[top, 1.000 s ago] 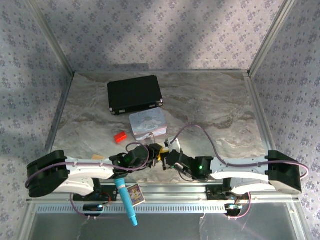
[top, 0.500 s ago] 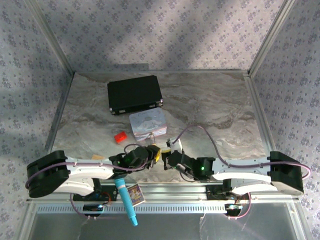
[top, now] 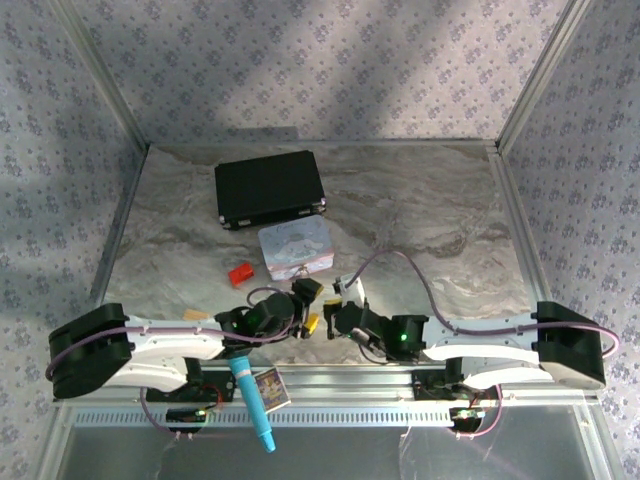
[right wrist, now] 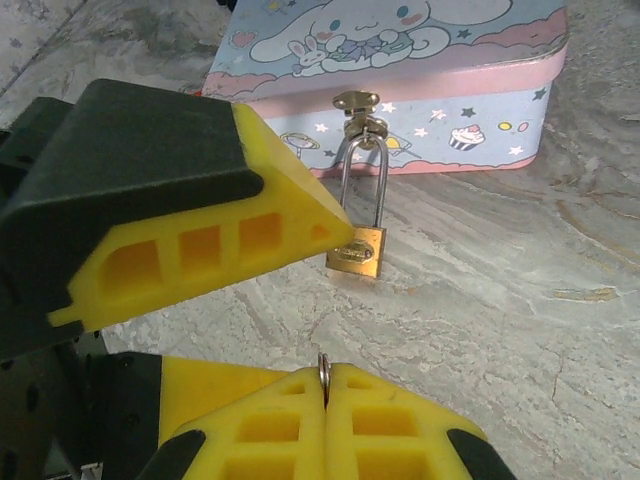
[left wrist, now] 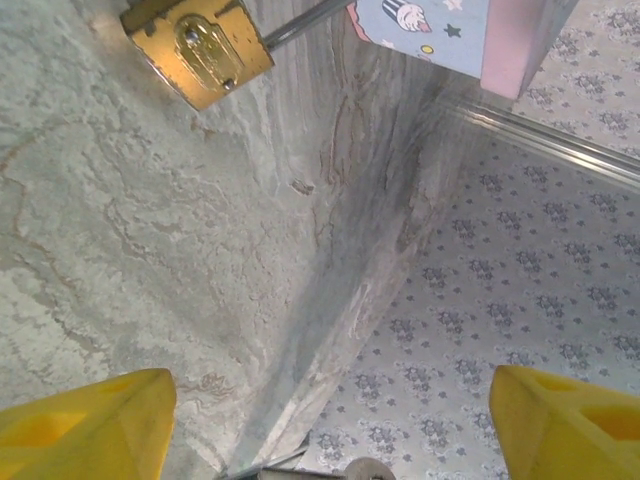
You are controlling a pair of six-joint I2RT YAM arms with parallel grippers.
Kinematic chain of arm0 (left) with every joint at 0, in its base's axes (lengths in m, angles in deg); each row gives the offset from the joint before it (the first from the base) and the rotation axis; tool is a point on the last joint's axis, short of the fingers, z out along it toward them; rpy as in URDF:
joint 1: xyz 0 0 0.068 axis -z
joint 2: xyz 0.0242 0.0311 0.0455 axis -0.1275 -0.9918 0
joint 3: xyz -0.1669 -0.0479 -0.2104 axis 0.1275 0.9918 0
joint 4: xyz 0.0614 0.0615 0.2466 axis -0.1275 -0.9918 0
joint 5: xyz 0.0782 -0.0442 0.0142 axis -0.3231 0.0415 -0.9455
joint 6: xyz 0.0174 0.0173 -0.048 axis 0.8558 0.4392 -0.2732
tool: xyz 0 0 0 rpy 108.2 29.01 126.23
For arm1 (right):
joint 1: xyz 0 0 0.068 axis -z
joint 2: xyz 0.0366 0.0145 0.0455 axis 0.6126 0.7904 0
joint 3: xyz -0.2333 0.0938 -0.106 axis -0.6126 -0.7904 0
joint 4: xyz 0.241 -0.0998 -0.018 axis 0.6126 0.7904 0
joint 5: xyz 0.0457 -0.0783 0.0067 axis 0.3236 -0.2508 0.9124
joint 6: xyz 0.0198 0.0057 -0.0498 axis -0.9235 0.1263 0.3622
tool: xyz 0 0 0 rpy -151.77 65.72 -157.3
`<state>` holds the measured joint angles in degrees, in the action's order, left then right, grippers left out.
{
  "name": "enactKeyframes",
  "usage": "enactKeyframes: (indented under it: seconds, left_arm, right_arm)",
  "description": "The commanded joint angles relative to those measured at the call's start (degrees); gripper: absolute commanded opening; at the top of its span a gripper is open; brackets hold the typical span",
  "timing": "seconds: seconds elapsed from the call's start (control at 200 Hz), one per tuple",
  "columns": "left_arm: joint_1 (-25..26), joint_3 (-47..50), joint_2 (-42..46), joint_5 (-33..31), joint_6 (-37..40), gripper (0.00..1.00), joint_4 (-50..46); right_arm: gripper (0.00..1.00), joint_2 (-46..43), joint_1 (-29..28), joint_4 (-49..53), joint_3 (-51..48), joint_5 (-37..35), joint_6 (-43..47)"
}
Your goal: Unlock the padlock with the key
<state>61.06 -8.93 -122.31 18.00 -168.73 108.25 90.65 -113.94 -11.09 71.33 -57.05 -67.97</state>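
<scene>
We see the padlock (right wrist: 357,252) hooked by its shackle (right wrist: 362,175) through the hasp (right wrist: 358,103) of the tin (right wrist: 430,60). Its brass body rests on the bench (right wrist: 520,300) just in front of the tin's wall. That tether is, we judge, why it lies where it does, with its bottom end turned towards the arms where a key can reach it. The right gripper (right wrist: 325,388) sits low and near the padlock without touching it. Its jaws are pressed together on the key (right wrist: 323,362), of which we make out only a thin silvery sliver (which end, we cannot tell) poking up between the pads. Held so, the key looks roughly in line with the lock. The left gripper (left wrist: 330,390) stands wide open and holds nothing. Its yellow fingers (left wrist: 90,425) stand either side of bare bench, and the padlock lies ahead, beyond the tips, untouched. We take it that this gripper is placed to steady the brass body while the key goes in. The shackle looks shut, so the unlocking is not yet done.
</scene>
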Motion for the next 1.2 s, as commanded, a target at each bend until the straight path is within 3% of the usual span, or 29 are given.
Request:
enactKeyframes:
  seconds: [0.0,0.395,0.515,0.675,0.835,1.079,1.194]
  left_arm:
    - [0.5,-0.5,-0.9,1.2,-0.4,0.85,4.8]
    - [0.5,0.3,-3.4,-0.1,-1.9,0.58,10.7]
    - [0.5,0.2,-3.1,-0.2,-1.8,0.43,9.6]
    - [0.6,0.6,-2.9,-0.8,-2.1,0.4,8.6]
    - [0.5,0.9,-3.0,-1.3,-1.9,0.28,9.2]
    - [0.5,1.0,-2.6,-1.5,-0.6,0.39,11.7]
    - [0.5,1.4,-2.9,-1.5,-0.6,0.52,12.8]
  right_arm:
    - [0.0,1.1,-0.3,-1.4,1.2,-2.7,-0.8]
    - [0.0,1.0,-1.2,-1.7,1.0,-1.0,-0.6]
    - [0.0,0.4,-1.2,-0.9,1.0,-1.3,-0.7]
    - [0.0,-0.6,-1.5,-0.6,0.3,-1.7,-0.8]
    - [0.0,-0.6,-1.5,-1.6,-0.2,0.0,-0.8]
    - [0.0,-2.2,0.1,-8.6,-5.4,4.5,-3.9]
    - [0.0,-4.4,3.8,-16.7,-10.2,11.8,-5.6]
